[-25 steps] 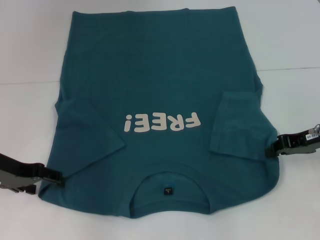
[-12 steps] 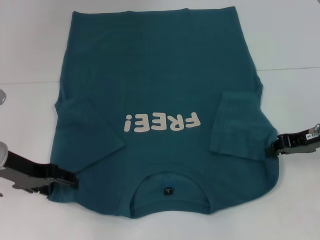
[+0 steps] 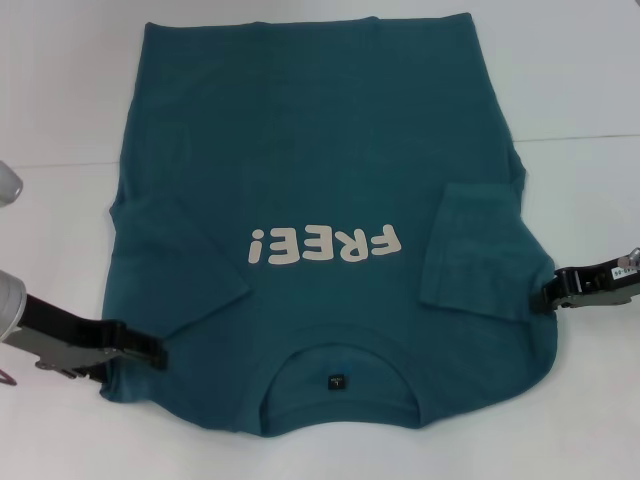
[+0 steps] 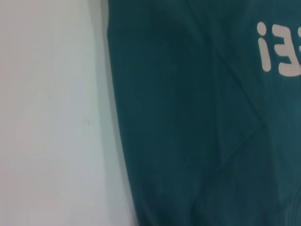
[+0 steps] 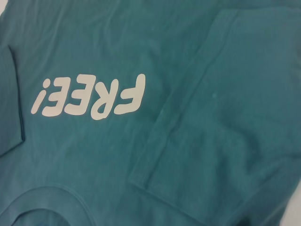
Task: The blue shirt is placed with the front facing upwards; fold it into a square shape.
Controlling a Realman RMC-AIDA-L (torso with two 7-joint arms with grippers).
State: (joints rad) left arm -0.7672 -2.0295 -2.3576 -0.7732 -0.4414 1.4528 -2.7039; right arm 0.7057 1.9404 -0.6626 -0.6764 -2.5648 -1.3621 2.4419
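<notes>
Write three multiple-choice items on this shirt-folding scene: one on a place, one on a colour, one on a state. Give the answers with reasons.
1. Where is the left gripper?
A. at the shirt's edge near the collar end
B. on the lettering
C. at the far hem

2. What colour is the lettering on the blue shirt?
A. yellow
B. white
C. red

3. How do the two sleeves lie?
A. both spread out on the table
B. both folded in over the body
C. both rolled into tubes

Answers: 1 A, the head view shows it at the side edge beside the collar; 2 B, the letters are white on teal; 3 B, each sleeve lies flat on the shirt's front. The right gripper is at the opposite edge.
</notes>
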